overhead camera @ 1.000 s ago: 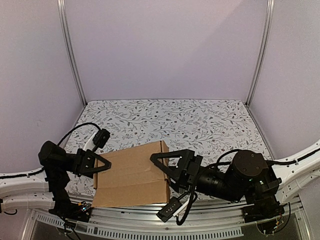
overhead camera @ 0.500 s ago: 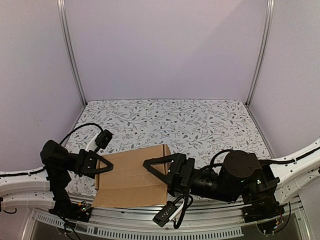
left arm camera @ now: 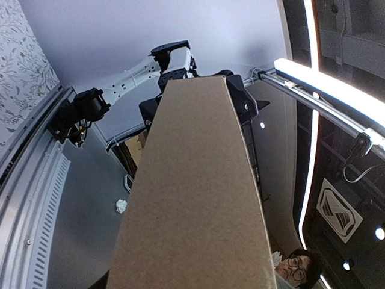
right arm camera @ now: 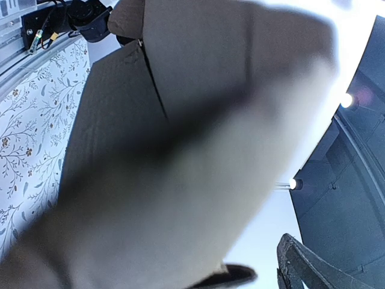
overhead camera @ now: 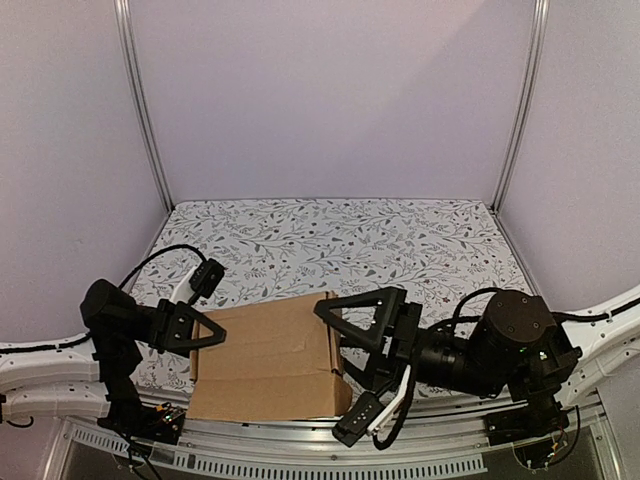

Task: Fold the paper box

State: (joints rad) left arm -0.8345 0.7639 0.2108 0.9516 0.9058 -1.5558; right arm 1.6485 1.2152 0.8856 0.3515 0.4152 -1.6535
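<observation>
The paper box is plain brown cardboard, held up above the table's front edge with a crease running along its near part. My left gripper is shut on its left edge. In the left wrist view the paper box runs straight out from the jaws and hides the fingers. My right gripper stands open at the box's right end, its fingers spread wide across that end. In the right wrist view the paper box is blurred and very near, with one dark fingertip apart from it at the lower right.
A floral-patterned mat covers the table beyond the box. A metal rail runs along the near edge just in front of the box. Pale walls with upright metal posts close in the back and sides.
My right gripper has drawn back to the right and spread wider at the box's right end. The box has settled slightly lower. The left gripper has kept its hold.
</observation>
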